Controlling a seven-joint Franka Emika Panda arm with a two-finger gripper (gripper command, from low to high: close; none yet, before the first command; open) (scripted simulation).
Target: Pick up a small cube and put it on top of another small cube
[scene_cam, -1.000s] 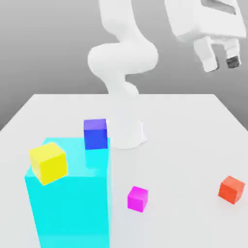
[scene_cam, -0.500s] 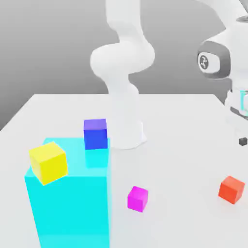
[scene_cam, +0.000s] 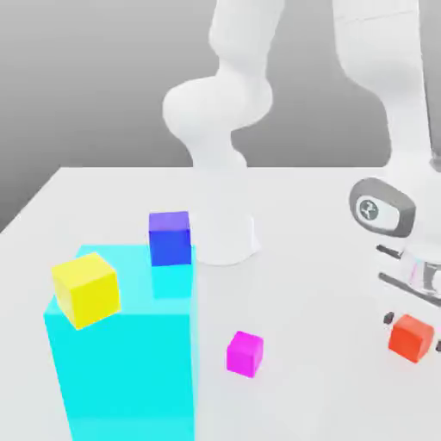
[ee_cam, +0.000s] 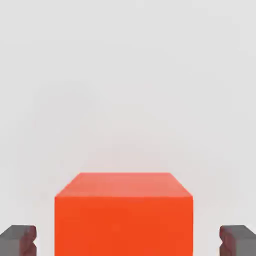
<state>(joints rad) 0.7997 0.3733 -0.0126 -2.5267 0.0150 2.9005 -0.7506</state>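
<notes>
The small cube (scene_cam: 411, 337), plain orange-red, rests on the white table at the exterior view's right. My gripper (scene_cam: 413, 331) has come straight down over it and is still open, with a dark fingertip (scene_cam: 389, 317) on each side of the small cube. In the hand view the small cube (ee_cam: 124, 215) sits between the two dark fingertips (ee_cam: 17, 239), centred under the gripper (ee_cam: 128, 241). A magenta cube (scene_cam: 245, 353) of about the same size lies on the table towards the exterior view's left of it, well apart.
A tall cyan block (scene_cam: 129, 370) stands at the front left of the exterior view, with a yellow cube (scene_cam: 84, 288) and a blue cube (scene_cam: 169, 238) on it. The arm's white base (scene_cam: 226, 237) rises behind them. Bare table (scene_cam: 327, 284) lies between the magenta and orange-red cubes.
The hand has dropped from high at the right down onto the orange-red cube, and its fingers are still open. No cube has moved.
</notes>
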